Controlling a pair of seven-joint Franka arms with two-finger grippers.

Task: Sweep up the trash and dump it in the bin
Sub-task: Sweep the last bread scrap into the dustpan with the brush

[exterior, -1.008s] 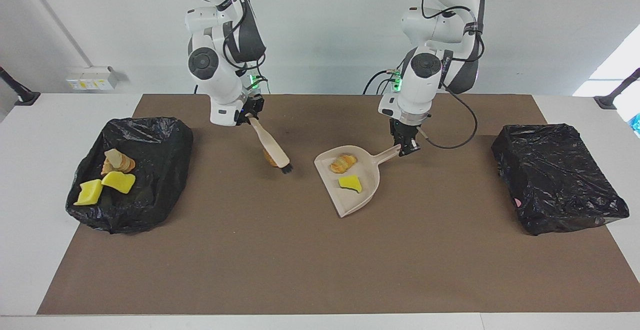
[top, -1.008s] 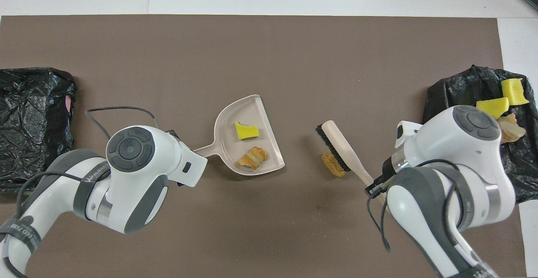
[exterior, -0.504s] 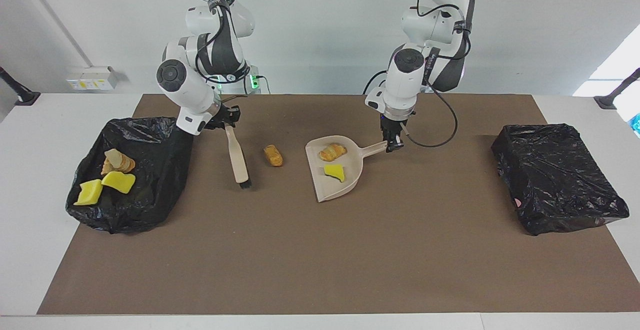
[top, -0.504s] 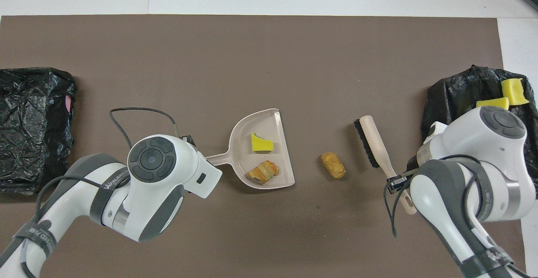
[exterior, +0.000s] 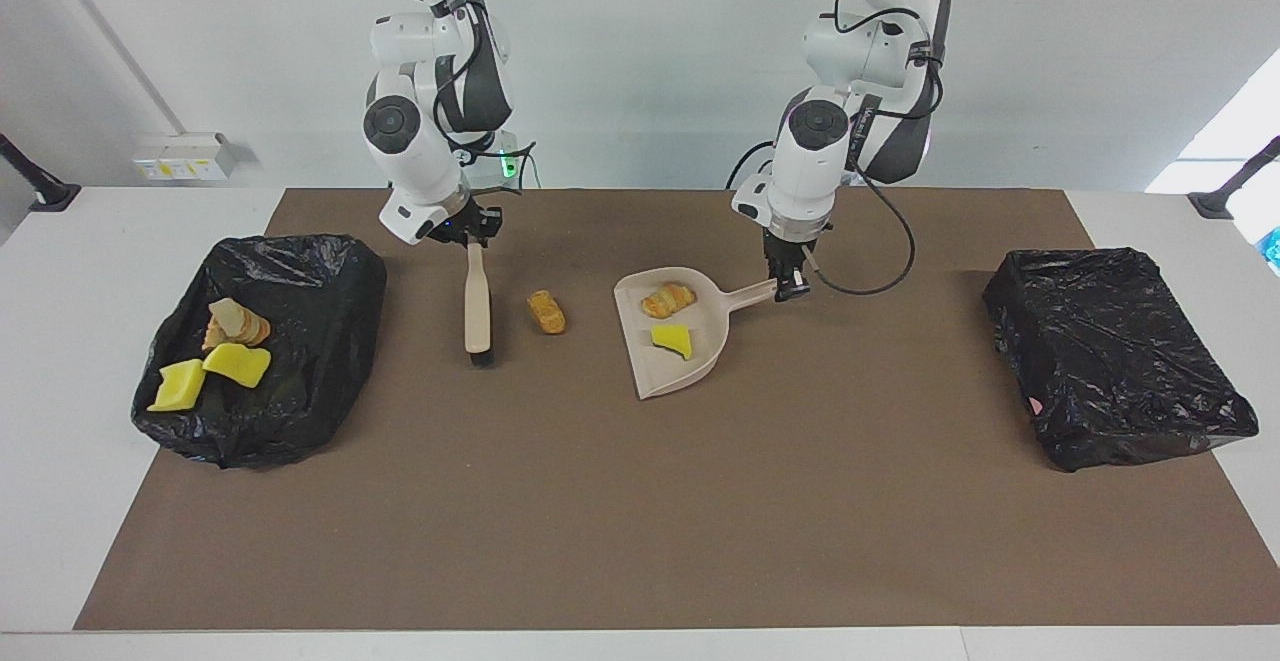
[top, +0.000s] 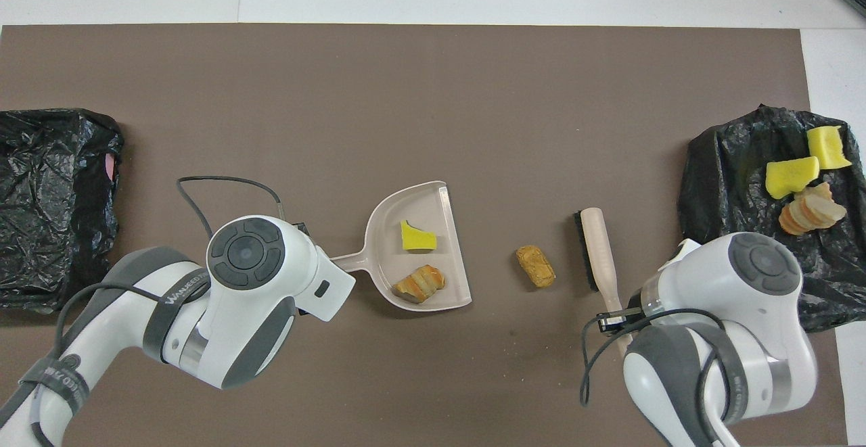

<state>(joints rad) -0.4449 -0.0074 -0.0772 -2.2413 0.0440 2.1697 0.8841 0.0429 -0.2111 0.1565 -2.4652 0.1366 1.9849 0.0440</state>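
Between the brush and the pan, on the brown mat, lies a loose orange-tan bread-like chunk (exterior: 546, 311), touching neither. The right gripper (exterior: 472, 233) is clamped on the handle of the beige long-handled brush (exterior: 478, 305), whose dark bristles stand beside the chunk, toward the right arm's end of the table. The left gripper (exterior: 789, 286) is clamped on the handle of the beige plastic dustpan (exterior: 700, 361), which carries a striped bread-like chunk (exterior: 667, 298) and a yellow sponge piece (exterior: 672, 339). The risks I see: a fast stroke could roll the loose chunk past the pan's open lip or under it if the lip sits raised; tilting the pan early could spill its load. Other scraps already lie in the black-bagged bin (exterior: 320, 281) at the right arm's end; another black-bagged bin (exterior: 1110, 341) sits at the left arm's.
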